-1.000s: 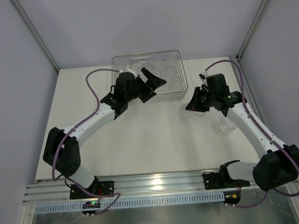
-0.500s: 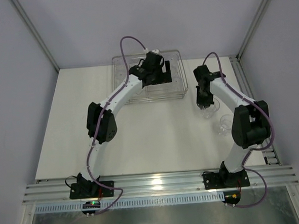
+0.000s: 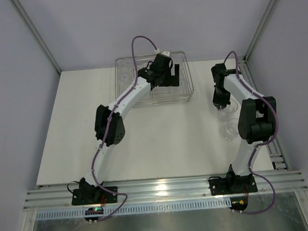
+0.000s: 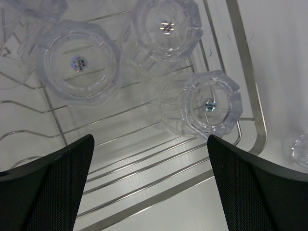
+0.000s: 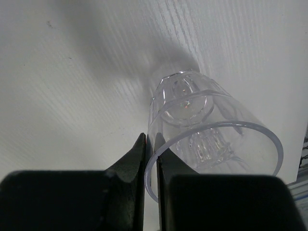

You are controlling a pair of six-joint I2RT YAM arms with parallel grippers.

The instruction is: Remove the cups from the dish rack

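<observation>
Both arms have unfolded since a second ago. The left arm [image 3: 122, 99] has come down over the right half of the shallow, rectangular dish rack of thin silvery wire [image 3: 122, 75]. The right arm [image 3: 241, 92] has swung away from the rack toward the right edge of the white counter [image 3: 145, 142].

Left jaws: spread wide and empty, hanging above the rack's right-hand end (left wrist view). Below them three small clear plastic cups stand upside down on the wires, faceted bases uppermost: one by the rack's corner [image 4: 209, 103], one beyond it [image 4: 166, 26] and one to the left [image 4: 79, 62]. Part of a fourth shows at the upper left of that view.

Right jaws: closed on the wall of the held cup [image 5: 211, 125], a further clear plastic tumbler, with one finger inside the rim and one outside. It is mouth up and low over the counter near the right edge, well apart from the rack. Whether its base touches the surface cannot be told.

A free cup [image 3: 231, 129] of the same kind stands on the counter just on the near side of the held one.

Progress, as a judgement: two cups are out of the rack, one of them not yet released. At least three, probably four, remain inverted on the wires. The full count cannot be read from above, where the left arm covers part of the rack.
</observation>
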